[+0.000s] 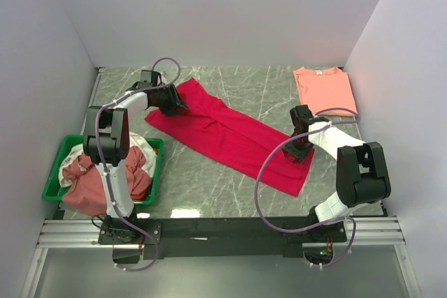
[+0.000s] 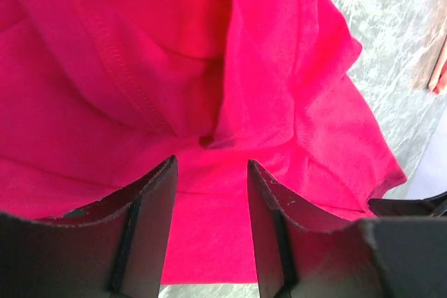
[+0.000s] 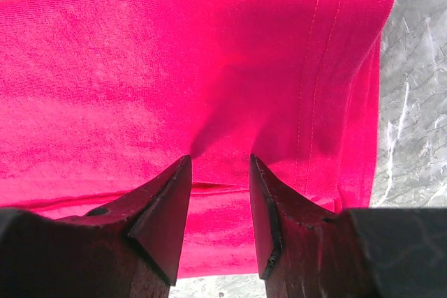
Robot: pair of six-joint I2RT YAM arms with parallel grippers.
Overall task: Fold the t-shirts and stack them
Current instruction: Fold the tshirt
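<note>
Cloth fills both of your wrist views; it is the crimson-red t-shirt [image 1: 230, 137], lying as a long band slantwise across the table [image 1: 258, 85], from far left toward near right. Your left gripper [image 2: 209, 165] sits at the band's far-left end; its fingers stand spread, with red cloth showing in the gap, and you cannot tell from that view whether the tips touch the fabric or hang just over it. A hem with its stitch line curls up in loose folds ahead of the fingers; what lies under those folds is hidden. Your right gripper [image 3: 220, 164] is near the near-right end, at the band's right-hand edge, fingers likewise apart; the cloth puckers into a small crease between the tips, yet whether any layer is caught there is hard to make out. From above, the fingers of both grippers are in sight past their own dark bodies. The salmon-pink t-shirt [image 1: 325, 91] lies folded flat in the far-right corner, well apart from the red one. On the left, the green tray [image 1: 53, 172] holds a heap of t-shirts [image 1: 84, 190], dusty rose, white and a glimpse of orange; the left arm [image 1: 115, 148] crosses in front and covers the middle of it, so you cannot count them.
</note>
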